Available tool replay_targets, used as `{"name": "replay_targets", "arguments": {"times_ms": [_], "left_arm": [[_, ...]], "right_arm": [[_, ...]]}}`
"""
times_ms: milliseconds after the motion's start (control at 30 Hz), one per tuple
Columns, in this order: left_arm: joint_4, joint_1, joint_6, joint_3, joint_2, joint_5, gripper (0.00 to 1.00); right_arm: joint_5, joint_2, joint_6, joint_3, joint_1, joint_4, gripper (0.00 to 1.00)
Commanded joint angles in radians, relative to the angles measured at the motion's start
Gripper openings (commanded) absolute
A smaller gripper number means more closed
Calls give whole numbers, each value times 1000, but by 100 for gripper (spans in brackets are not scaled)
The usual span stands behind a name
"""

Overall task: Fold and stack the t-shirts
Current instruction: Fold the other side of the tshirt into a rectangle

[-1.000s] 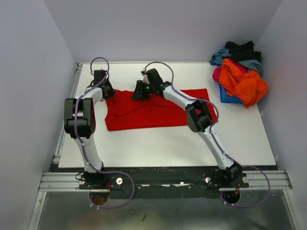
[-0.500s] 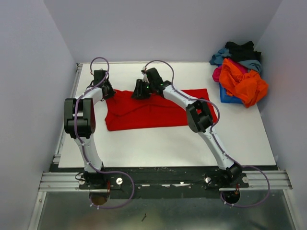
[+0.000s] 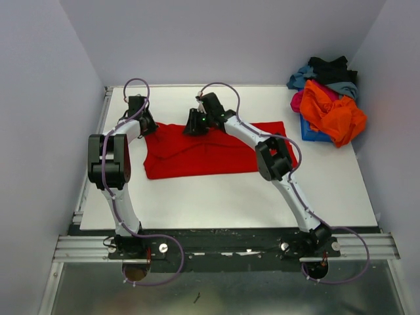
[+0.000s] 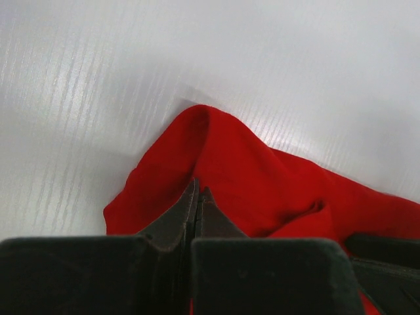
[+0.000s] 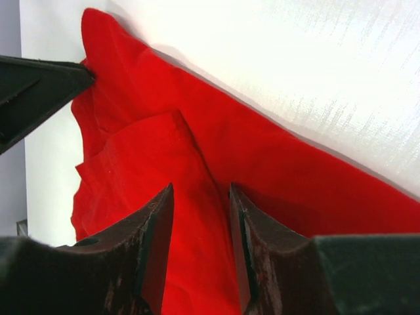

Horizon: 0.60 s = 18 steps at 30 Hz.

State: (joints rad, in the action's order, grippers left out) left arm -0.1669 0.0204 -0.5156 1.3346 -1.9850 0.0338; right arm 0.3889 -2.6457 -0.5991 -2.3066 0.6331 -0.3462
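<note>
A bright red t-shirt (image 3: 210, 154) lies spread across the middle of the white table (image 3: 230, 197). My left gripper (image 3: 149, 127) sits at the shirt's far left corner. In the left wrist view this gripper (image 4: 199, 190) is shut, with red cloth (image 4: 262, 177) pinched between its jaws. My right gripper (image 3: 193, 126) is low over the shirt's far edge, near the middle. In the right wrist view it (image 5: 200, 193) stands open, and a raised fold of the red cloth (image 5: 131, 170) runs between its fingers.
A heap of t-shirts sits at the far right corner: orange (image 3: 335, 111) on top, with black (image 3: 331, 67), grey-blue (image 3: 305, 75) and magenta (image 3: 297, 100) behind it. They lie over a blue bin (image 3: 314, 136). Walls close in the table at the back and both sides.
The right gripper has edged slightly to the right along the far edge of the red t-shirt. The left arm and the cloth have hardly moved.
</note>
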Motion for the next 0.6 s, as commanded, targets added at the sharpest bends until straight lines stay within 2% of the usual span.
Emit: {"name": "replay_targets", "arguments": {"times_ms": [0,133,300,367,467,567], "left_arm": [[-16,9,17,17,-9,-26,0],[-22,9,17,24,-14,-26,0],[-23,9,19,26,-14,-26,0],[-23,9,19,25,-14,-26,0],[-25,9,20,26,-15,-26,0],[-23,9,20,26,-15,-26,0]], "right_arm": [[34,61,18,41,-3,-36,46],[61,113,33,128,5,-5,41],[77,153,56,180,8,9,27],[73,159,64,187,10,9,25],[71,170,78,194,10,9,16],[77,190,93,210,10,-2,2]]}}
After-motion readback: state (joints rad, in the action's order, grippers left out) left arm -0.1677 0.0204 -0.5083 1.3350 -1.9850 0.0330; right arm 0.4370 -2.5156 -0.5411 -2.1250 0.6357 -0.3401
